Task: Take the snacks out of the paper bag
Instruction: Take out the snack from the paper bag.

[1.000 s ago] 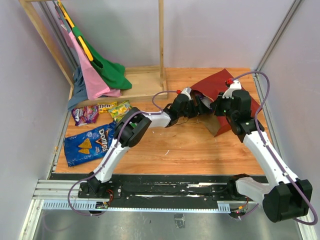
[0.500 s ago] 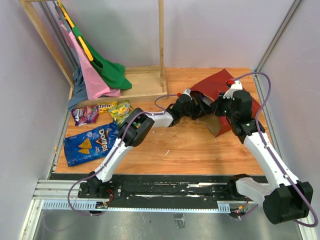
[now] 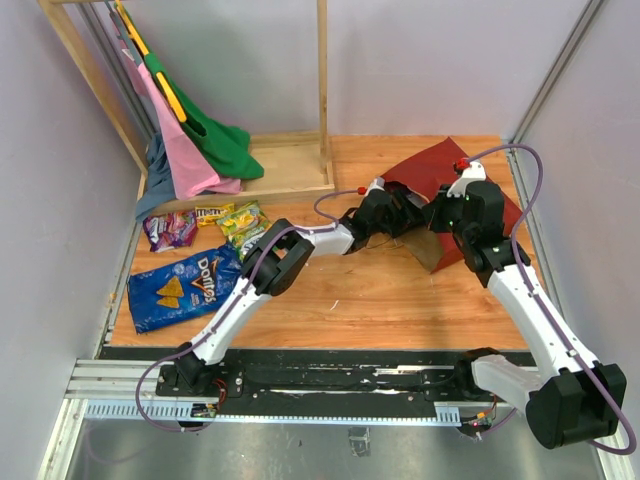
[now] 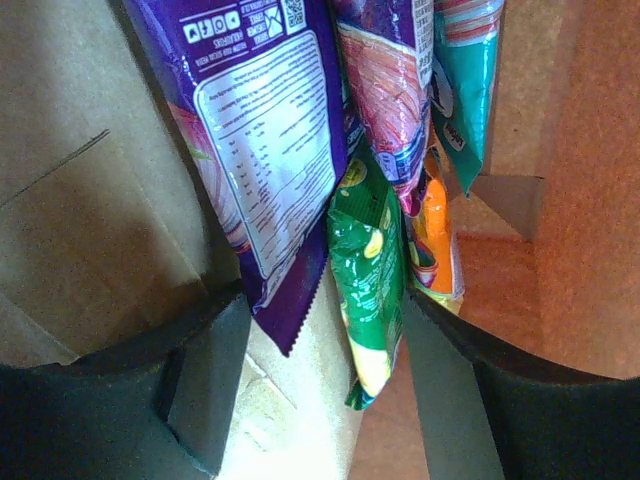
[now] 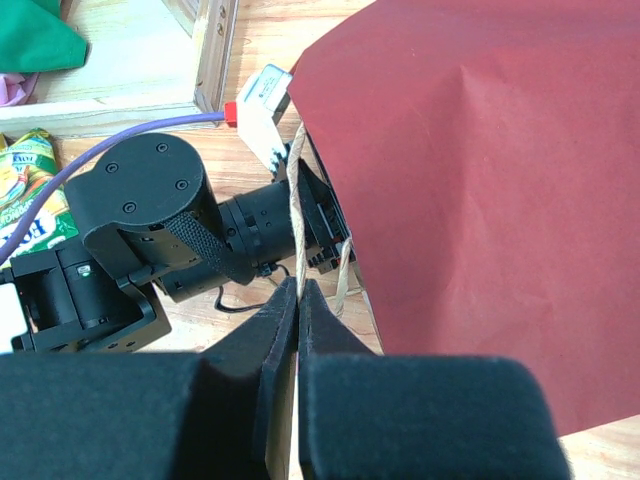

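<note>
Two fingers [image 4: 205, 380] of the left gripper [image 4: 320, 335] stand apart at the bottom of the left wrist view, with packets hanging down into the gap. We see a purple packet [image 4: 260, 130] with a white label panel at upper left, its serrated corner at the left finger's edge. A green packet [image 4: 368, 290] sits center, just beside the right finger. An orange packet [image 4: 437, 240] is tucked behind the green one. A pink-printed packet [image 4: 385, 90] and a teal packet [image 4: 465, 90] are along the top. We cannot tell if either pad presses on anything. All round them is the brown kraft inside of the paper bag [image 4: 90, 200].

The right gripper [image 5: 298, 300] has its fingers pressed together on the thin string handle [image 5: 296, 215], which runs up from them in the center of the right wrist view. The bag's dark red outside fills the right of that frame. The black wrist of the left arm [image 5: 150, 220] reaches into the bag mouth from the left, with a purple cable [image 5: 140, 135] above it.

In the top view the bag lies right of center on the wooden table [image 3: 380, 290], both grippers at its mouth. At left, well apart from the bag, are the Doritos bag [image 3: 180, 287], a purple candy pack [image 3: 170, 228], an M&M's pack [image 3: 212, 213] and a yellow-green pack [image 3: 243, 222]. At upper left a green garment [image 3: 215, 140] and a pink garment [image 3: 180, 160] hang on a wooden rack [image 3: 322, 90].
</note>
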### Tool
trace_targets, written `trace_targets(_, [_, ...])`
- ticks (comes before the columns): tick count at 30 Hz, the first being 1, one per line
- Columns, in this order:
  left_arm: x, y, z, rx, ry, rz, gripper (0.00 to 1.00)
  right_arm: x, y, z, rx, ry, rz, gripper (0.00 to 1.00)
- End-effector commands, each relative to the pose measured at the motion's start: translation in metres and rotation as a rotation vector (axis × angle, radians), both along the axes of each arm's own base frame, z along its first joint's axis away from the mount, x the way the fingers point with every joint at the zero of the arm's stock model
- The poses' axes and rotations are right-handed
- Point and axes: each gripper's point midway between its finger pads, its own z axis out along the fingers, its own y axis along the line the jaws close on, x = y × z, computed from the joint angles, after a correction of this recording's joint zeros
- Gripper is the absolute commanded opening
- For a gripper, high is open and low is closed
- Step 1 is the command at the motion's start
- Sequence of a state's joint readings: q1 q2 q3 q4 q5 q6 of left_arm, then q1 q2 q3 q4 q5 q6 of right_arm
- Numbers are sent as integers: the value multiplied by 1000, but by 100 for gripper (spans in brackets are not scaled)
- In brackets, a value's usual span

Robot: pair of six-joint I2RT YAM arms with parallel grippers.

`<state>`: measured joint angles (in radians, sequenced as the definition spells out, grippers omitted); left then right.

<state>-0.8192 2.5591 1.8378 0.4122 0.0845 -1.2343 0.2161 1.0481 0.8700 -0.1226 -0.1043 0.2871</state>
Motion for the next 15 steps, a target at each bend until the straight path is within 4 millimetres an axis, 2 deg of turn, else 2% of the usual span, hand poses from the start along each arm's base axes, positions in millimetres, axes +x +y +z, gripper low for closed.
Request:
trace_targets(1, [3, 8, -41, 131, 11, 51, 65, 2, -7, 4, -1, -30, -26, 1])
trace_targets(7, [16, 17, -35, 185, -59, 99, 51, 1, -7, 5, -1, -34, -26, 1])
trace_targets(10, [21, 21, -30, 188, -83, 100, 25, 0, -8, 5, -3, -35, -25, 1])
trace_targets(12, [23, 25, -23, 183, -98, 99, 3, 0, -8, 7, -4, -40, -26, 1])
trace_targets(13, [21, 30, -23, 183, -101, 100, 1, 0, -8, 7, -5, -42, -28, 1])
trace_targets(15, [20, 39, -10, 179, -150, 110, 0, -1, -9, 8, -5, -42, -32, 1])
